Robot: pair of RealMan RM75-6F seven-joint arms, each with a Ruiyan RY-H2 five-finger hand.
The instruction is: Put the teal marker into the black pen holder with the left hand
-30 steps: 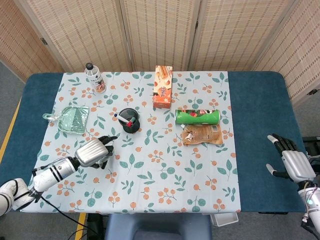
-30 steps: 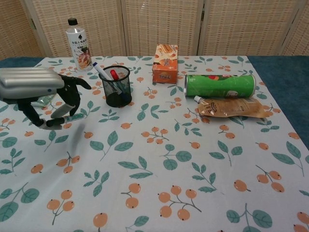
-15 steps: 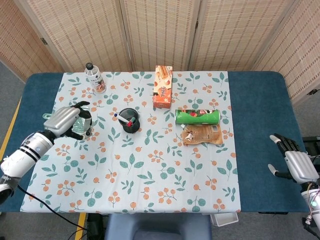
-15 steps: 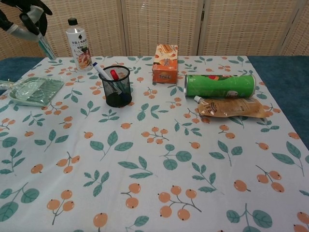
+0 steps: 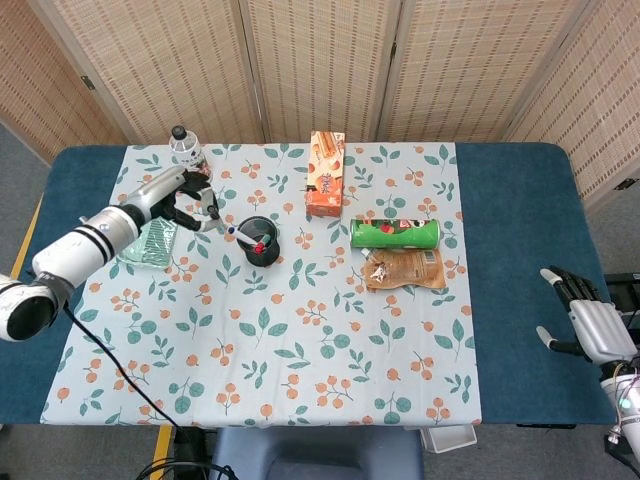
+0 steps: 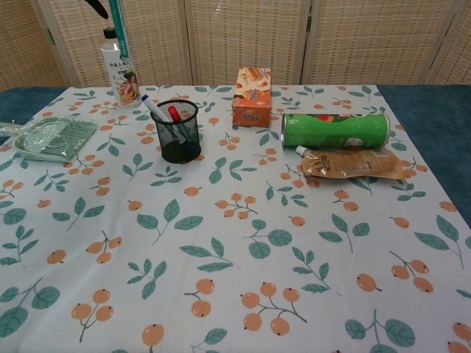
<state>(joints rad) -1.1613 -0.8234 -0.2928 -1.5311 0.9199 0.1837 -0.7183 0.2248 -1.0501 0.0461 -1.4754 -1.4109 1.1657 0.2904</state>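
Note:
My left hand is raised just left of the black mesh pen holder and grips the teal marker. In the chest view the marker hangs nearly upright from the top edge, above and left of the holder; most of the hand is out of that frame. The holder contains a red marker and a blue-and-white pen. My right hand hangs off the table's right edge with its fingers spread, holding nothing.
A clear bottle stands behind the marker. A green tray lies left of the holder. An orange box, a lying green can and a brown pouch sit to the right.
My left hand has risen from the front left of the table with the teal marker and swung back and right, toward the pen holder. The right hand has hardly moved.

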